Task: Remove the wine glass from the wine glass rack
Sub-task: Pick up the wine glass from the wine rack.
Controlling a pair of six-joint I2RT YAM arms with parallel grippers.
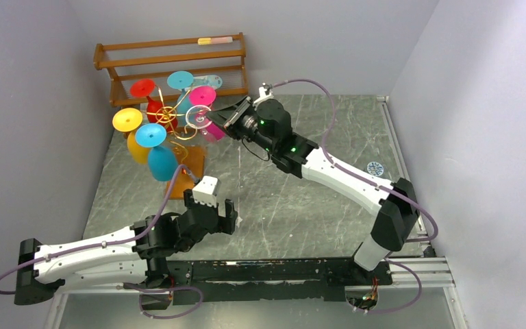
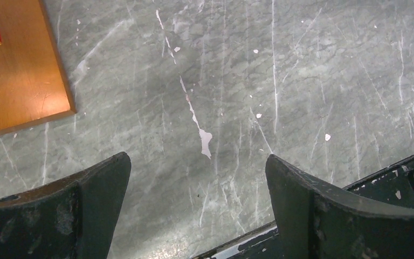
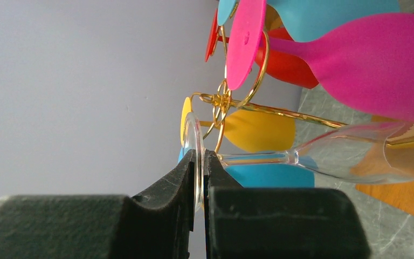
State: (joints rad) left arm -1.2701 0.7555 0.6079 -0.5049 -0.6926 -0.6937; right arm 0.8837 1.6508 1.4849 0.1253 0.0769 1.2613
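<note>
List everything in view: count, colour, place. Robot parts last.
wine glass rack: one, gold wire on orange-brown base, far left of table
coloured glasses: at least five; red, yellow, pink, two blue; hanging on rack
clear wine glass: one, by rack, foot in right jaws
slatted shelf: one, brown, behind rack
table: one, grey marble
left jaws: black, open, over bare table
right jaws: black, shut on clear wine glass's foot
</note>
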